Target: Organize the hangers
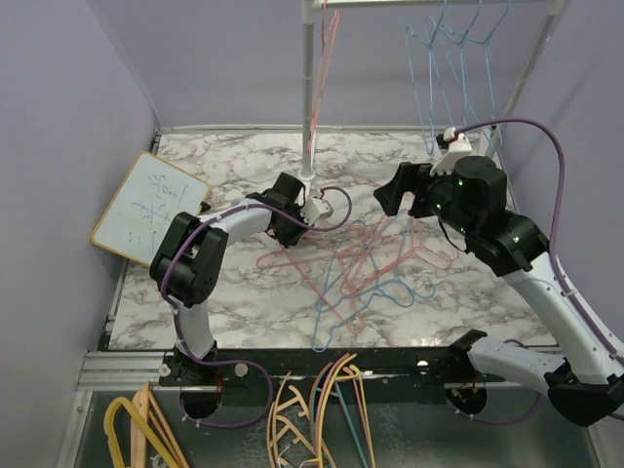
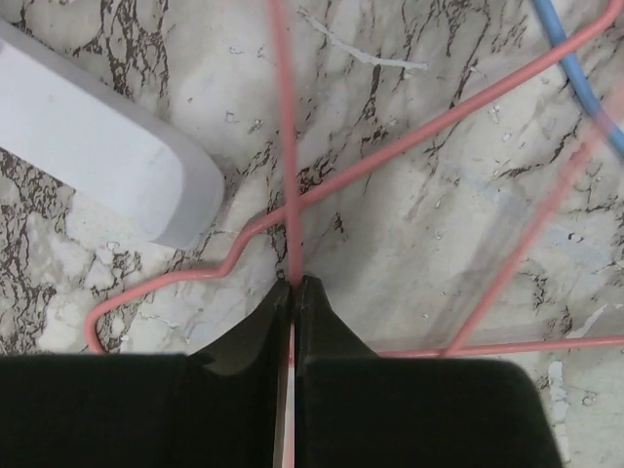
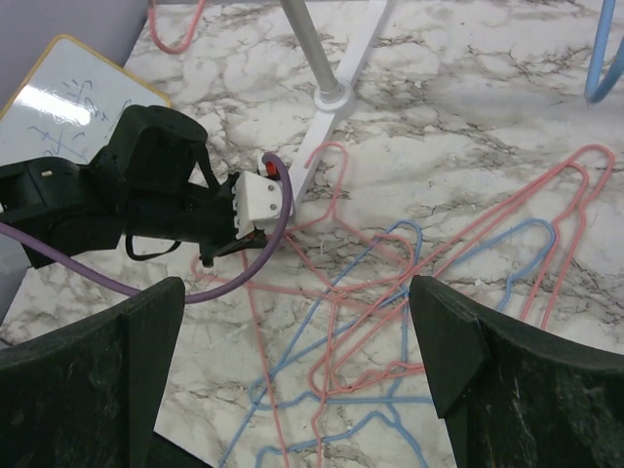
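Observation:
A tangle of pink and light blue wire hangers (image 1: 370,263) lies on the marble table; it also shows in the right wrist view (image 3: 390,292). Several blue hangers (image 1: 458,68) and a pink hanger (image 1: 322,58) hang on the rack's rail. My left gripper (image 1: 292,232) is low at the pile's left edge, shut on a pink hanger wire (image 2: 286,146) that runs straight out from between its jaws (image 2: 294,283). My right gripper (image 1: 395,200) is open and empty, held above the pile (image 3: 302,361). A blue wire (image 2: 575,68) crosses the left wrist view's top right corner.
The rack's pole (image 1: 310,97) stands mid-back, its white foot (image 2: 97,146) close to my left gripper. A whiteboard (image 1: 151,207) lies at the left edge. Thicker yellow and orange hangers (image 1: 312,419) sit below the table's front edge. Purple walls enclose three sides.

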Motion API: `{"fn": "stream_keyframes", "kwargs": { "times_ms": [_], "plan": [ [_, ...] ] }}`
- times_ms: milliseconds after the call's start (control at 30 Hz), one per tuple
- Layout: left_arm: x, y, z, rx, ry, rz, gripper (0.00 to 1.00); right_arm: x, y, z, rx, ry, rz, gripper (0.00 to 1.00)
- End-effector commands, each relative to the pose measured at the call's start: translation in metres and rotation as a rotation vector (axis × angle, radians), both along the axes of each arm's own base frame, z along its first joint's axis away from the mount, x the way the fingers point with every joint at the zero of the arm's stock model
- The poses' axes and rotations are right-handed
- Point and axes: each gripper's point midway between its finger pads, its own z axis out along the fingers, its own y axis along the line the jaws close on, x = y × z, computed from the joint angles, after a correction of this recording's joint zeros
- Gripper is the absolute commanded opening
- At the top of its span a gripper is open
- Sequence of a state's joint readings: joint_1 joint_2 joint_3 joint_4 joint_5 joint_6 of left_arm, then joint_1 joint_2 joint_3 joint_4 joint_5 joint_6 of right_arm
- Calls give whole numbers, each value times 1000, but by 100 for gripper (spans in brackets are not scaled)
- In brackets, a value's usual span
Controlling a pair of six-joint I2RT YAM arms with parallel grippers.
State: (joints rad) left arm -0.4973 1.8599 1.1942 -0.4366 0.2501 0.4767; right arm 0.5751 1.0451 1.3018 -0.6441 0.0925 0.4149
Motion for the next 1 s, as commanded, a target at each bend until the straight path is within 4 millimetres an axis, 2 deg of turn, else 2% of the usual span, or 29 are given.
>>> {"fn": "stream_keyframes", "kwargs": {
  "times_ms": [0,167,300,367,433,533,667,767,833,867,933,967],
  "plan": [
    [-35,18,-17,71,97,-51,0,-9,3,-22,10,42,23,100],
    [-57,18,2,25,109,-132,0,-24,10,-82,27,156,65,100],
    [-70,9,39,-76,54,-204,0,-35,20,-129,42,236,119,100],
    [-79,4,58,-126,32,-256,0,-35,18,-146,37,246,113,100],
    [-84,2,75,-160,-6,-294,0,-33,14,-159,18,242,92,100],
    [-81,4,95,-167,-90,-303,0,-34,10,-180,-5,252,81,100],
    [-80,7,108,-164,-142,-310,0,-39,15,-195,10,267,115,100],
    [-84,8,112,-168,-143,-326,0,-45,23,-200,32,255,175,98],
    [-82,8,113,-164,-153,-329,0,-50,31,-200,63,243,228,90],
    [-81,8,114,-162,-159,-329,0,-52,35,-198,81,237,256,83],
    [-78,8,116,-160,-171,-326,0,-59,43,-196,118,242,309,60],
    [-76,7,118,-163,-180,-323,0,-62,46,-194,136,241,330,44]
  ]
}}
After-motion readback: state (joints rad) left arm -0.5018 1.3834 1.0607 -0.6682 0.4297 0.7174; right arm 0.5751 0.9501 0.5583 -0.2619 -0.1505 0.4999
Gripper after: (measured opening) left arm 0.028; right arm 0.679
